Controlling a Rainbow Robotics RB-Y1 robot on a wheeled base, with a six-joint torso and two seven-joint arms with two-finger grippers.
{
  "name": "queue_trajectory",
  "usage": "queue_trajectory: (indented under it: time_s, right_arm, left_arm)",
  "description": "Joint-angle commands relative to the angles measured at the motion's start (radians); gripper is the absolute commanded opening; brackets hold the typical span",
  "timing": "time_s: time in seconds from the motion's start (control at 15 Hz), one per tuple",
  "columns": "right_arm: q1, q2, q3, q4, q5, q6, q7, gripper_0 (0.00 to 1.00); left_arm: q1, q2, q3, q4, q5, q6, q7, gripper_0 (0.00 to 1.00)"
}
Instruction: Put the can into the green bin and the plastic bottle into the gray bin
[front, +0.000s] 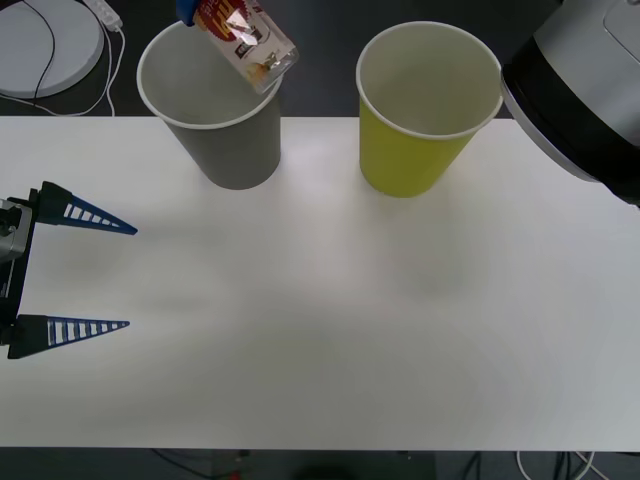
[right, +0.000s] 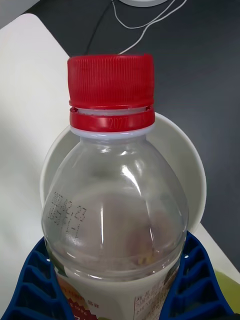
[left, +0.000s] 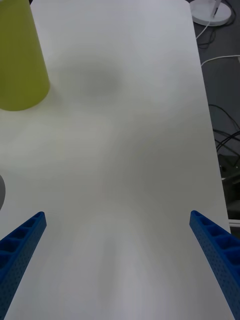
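Left end effector (front: 125, 276) high over the near-left surface (front: 320, 330), well short of the gray bin (front: 215, 100), fingers spread wide, nothing between them. Gray bin and green bin (front: 425, 105) upright side by side at the far edge; green bin to the gray bin's right, visible interior pale and bare. Plastic bottle (front: 245, 40) tilted above the gray bin's far rim, cap end cut off in front view. Right end effector (right: 120, 280) pinches the bottle body; ribbed blue fingers (right: 37, 285) press both sides.
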Motion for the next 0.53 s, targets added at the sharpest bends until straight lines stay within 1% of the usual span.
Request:
queue_trajectory:
  time_s: [0.07,0.27,0.53]
  right_arm:
    - [-0.024,0.033,0.008,0.067,0.005,0.033,0.0,0.0]
    - [-0.036,0.058,0.012,0.108,0.017,0.053,0.0,0.0]
    - [-0.042,0.069,0.014,0.122,0.017,0.056,0.0,0.0]
  left_arm:
    - [0.0,0.0,0.0,0.0,0.0,0.0,0.0,1.0]
    - [0.0,0.0,0.0,0.0,0.0,0.0,0.0,1.0]
    - [0.0,0.0,0.0,0.0,0.0,0.0,0.0,1.0]
